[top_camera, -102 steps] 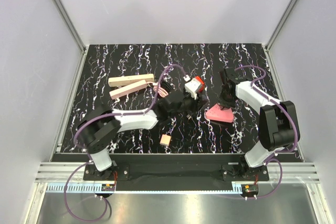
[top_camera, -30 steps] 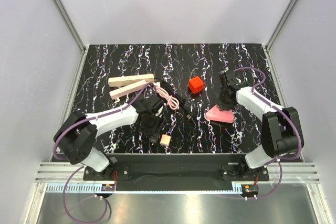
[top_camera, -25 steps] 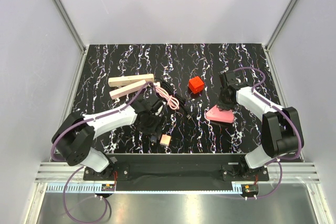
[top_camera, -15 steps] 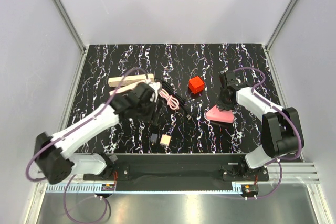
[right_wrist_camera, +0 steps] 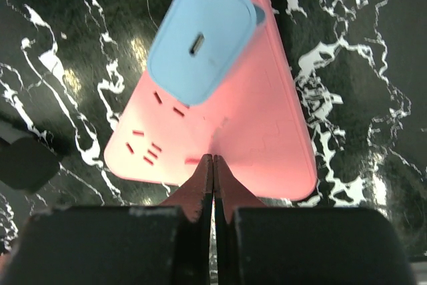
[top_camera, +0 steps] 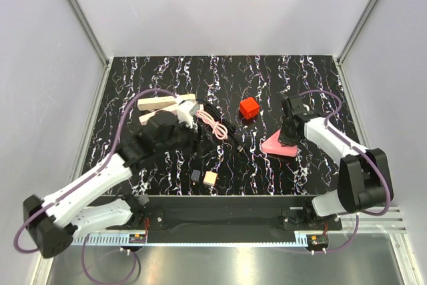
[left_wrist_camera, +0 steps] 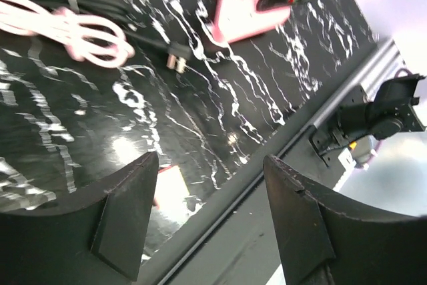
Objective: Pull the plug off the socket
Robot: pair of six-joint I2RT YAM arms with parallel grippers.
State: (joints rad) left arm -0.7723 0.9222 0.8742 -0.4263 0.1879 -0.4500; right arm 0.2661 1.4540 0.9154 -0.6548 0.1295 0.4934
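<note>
Left gripper point(left_wrist_camera: 210, 185), jaws apart and empty, has swung from the near middle up near the pink cable. Approach only: nothing pulled yet. Right gripper point(right_wrist_camera: 212, 158) stays closed, tips on pink block point(right_wrist_camera: 267, 131).

Black marbled table point(top_camera: 167, 78), pale walls point(top_camera: 220, 5)

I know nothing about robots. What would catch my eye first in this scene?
Probably the bright red cube near the middle of the black marbled table, and the pink triangular block just right of it, which carries a pale blue adapter. The right claw is shut with its tips at that block's near edge, while the left claw hangs open over the table near the pink cable.
</note>
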